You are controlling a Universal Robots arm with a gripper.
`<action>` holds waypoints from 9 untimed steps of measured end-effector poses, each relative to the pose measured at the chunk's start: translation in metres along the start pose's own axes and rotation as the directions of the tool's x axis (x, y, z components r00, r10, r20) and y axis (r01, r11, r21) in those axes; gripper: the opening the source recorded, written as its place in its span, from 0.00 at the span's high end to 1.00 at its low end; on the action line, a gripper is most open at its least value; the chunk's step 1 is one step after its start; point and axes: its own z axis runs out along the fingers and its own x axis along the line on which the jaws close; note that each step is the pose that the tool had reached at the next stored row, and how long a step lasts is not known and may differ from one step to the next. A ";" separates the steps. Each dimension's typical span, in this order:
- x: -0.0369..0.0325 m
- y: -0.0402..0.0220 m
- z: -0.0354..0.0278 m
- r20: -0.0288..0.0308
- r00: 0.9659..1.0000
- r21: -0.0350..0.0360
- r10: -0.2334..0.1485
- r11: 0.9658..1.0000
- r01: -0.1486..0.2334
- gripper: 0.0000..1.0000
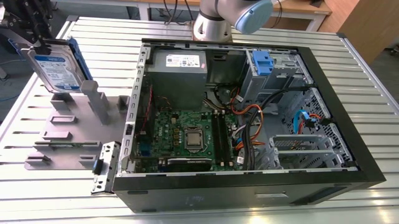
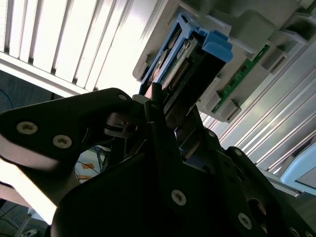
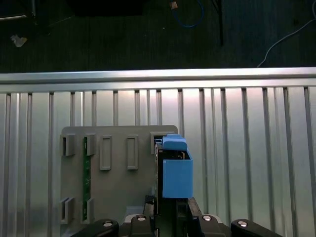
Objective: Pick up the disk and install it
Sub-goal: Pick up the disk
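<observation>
The disk [image 1: 59,70], silver with a white-and-blue label and blue side rails, hangs tilted at the exterior view's upper left. Its lower edge is just above the posts of the grey plastic stand [image 1: 68,140]. My black gripper [image 1: 39,44] is shut on its upper end. In the first wrist view the disk [image 3: 176,173] shows edge-on with its blue rail towards the camera, my gripper [image 3: 170,210] clamped on it over the stand [image 3: 113,187]. In the second wrist view the fingers [image 2: 158,123] flank the disk [image 2: 187,54] in front of the stand [image 2: 247,29].
An open black computer case [image 1: 349,140] lies on the slatted metal table [image 1: 374,93], to the exterior view's right of the stand. Inside it are a grey power-supply box [image 1: 177,70], a green motherboard [image 1: 187,135], cables and a drive bay with blue rails [image 1: 262,63]. The arm's base [image 1: 215,23] stands behind the case.
</observation>
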 end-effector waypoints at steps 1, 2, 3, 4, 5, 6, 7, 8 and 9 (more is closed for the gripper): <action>0.0000 0.0000 -0.0008 0.000 1.000 0.000 0.000 1.000 0.000 0.65; 0.0000 0.0001 -0.0018 0.000 1.000 0.000 0.000 1.000 0.000 0.65; 0.0000 0.0001 -0.0026 0.000 1.000 0.000 0.000 1.000 0.000 0.65; 0.0000 0.0002 -0.0035 0.000 1.000 0.000 0.000 1.000 0.000 0.65; -0.0001 0.0002 -0.0043 0.000 1.000 0.000 0.000 1.000 0.000 0.65; -0.0001 0.0003 -0.0053 0.000 1.000 0.000 0.000 1.000 0.000 0.65; -0.0001 0.0003 -0.0062 0.000 1.000 0.000 0.000 1.000 0.000 0.65; -0.0001 0.0004 -0.0071 0.000 1.000 0.000 0.000 1.000 0.000 0.65; -0.0001 0.0004 -0.0079 0.000 1.000 0.000 0.000 1.000 0.000 0.65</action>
